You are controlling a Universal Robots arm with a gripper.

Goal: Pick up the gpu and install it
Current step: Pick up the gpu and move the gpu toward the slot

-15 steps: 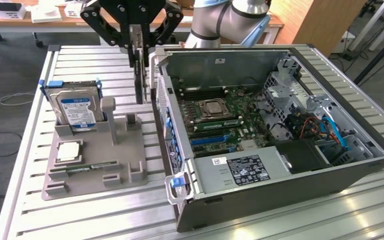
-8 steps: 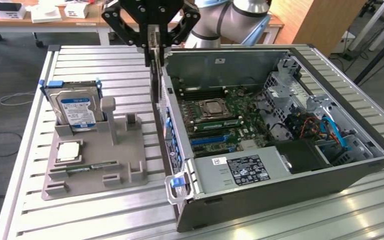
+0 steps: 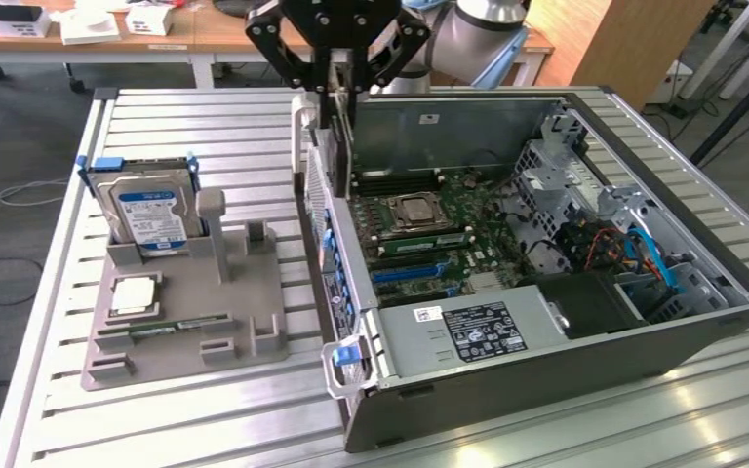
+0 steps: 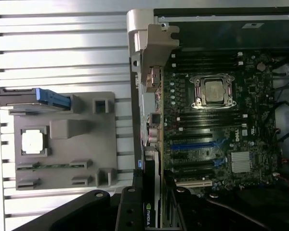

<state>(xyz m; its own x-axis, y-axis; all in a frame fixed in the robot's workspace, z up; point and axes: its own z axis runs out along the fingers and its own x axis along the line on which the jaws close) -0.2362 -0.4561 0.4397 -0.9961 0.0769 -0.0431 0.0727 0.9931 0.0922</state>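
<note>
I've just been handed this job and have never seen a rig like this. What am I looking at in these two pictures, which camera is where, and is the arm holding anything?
This is one robot arm with a two-fingered tool at its end. One picture comes from a camera standing off the arm that looks over the whole bench. The other comes from a camera on the wrist that looks down past the tool.

On the slatted metal table lies an open computer case with its motherboard exposed. Beside it, toward the exterior view's left, a grey holder carries an upright hard drive, a processor chip and a RAM stick.

The tool is closed on the gpu, held on edge over the case, near the wall that faces the holder.
</note>
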